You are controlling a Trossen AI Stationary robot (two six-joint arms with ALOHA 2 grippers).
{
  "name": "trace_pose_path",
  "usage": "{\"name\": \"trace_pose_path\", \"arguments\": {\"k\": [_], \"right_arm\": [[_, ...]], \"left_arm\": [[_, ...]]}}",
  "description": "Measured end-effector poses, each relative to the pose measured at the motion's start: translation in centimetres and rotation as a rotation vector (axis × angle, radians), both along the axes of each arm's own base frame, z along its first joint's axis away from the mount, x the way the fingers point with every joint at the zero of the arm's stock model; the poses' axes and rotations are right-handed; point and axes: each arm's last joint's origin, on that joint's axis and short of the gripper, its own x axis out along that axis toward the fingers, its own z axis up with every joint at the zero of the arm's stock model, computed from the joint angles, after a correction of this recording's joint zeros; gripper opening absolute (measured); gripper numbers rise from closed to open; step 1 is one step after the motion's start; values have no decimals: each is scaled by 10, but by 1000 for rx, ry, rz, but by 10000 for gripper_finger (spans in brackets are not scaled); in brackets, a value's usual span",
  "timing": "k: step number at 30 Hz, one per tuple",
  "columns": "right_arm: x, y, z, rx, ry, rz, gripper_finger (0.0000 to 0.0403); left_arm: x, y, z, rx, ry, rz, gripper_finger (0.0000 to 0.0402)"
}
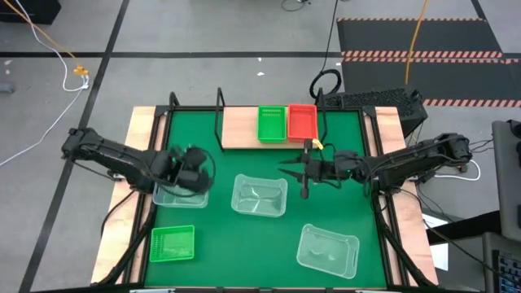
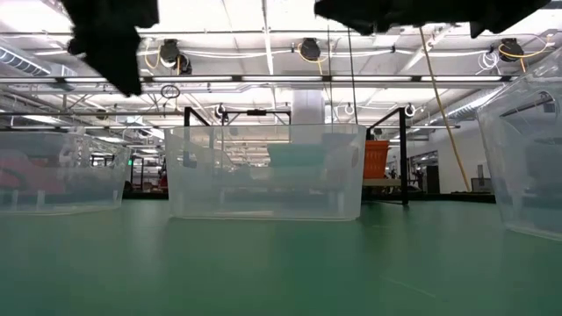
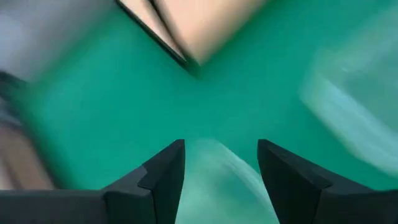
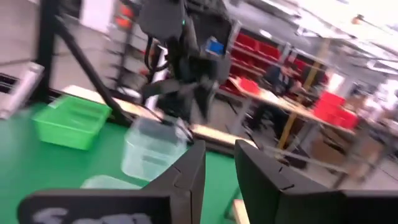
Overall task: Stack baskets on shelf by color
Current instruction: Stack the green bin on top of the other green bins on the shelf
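The shelf (image 1: pixel 240 126) stands at the far edge of the mat, with one green basket (image 1: pixel 273 124) and one red basket (image 1: pixel 302 121) side by side on its plank. Three clear baskets rest on the mat: left (image 1: pixel 175 195), middle (image 1: pixel 260 195) and near right (image 1: pixel 328 250). A second green basket (image 1: pixel 172 244) sits near left. My left gripper (image 3: pixel 221 168) is open over the left clear basket, nothing between its fingers. My right gripper (image 4: pixel 221 165) hovers open by a narrow gap, right of the middle clear basket, holding nothing. The other baskets are in view. My left gripper comes from above at the far side of the left clear basket (image 1: pixel 175 195). Its open fingers (image 3: pixel 165 177) are well above the wall. The view is blurred, and they do not touch it. The basket sits on the mat.
The shelf's black rod frame (image 1: pixel 220 102) rises at the far edge. Pale wooden borders (image 1: pixel 140 138) flank the green mat (image 1: pixel 236 236). In the low view the middle clear basket (image 2: pixel 263 171) fills the centre. People and red bins show in the room beyond.
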Motion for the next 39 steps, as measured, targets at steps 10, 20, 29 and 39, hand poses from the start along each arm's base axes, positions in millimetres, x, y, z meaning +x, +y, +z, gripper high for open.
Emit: {"name": "trace_pose_path", "arguments": {"k": [10,20,29,39], "right_arm": [[-8,-1,21,48,-161,48,79],[-13,-5,31,-115,-224,9,79],[-15,-23,40,-155,-314,-73,79],[-16,-28,40,-121,-322,-87,79]], "left_arm": [[0,-98,14,-697,-156,-7,202],[-6,-137,-35,-660,111,373,202],[12,-147,-66,-633,182,423,202],[22,-155,-87,-634,266,303,172]]}}
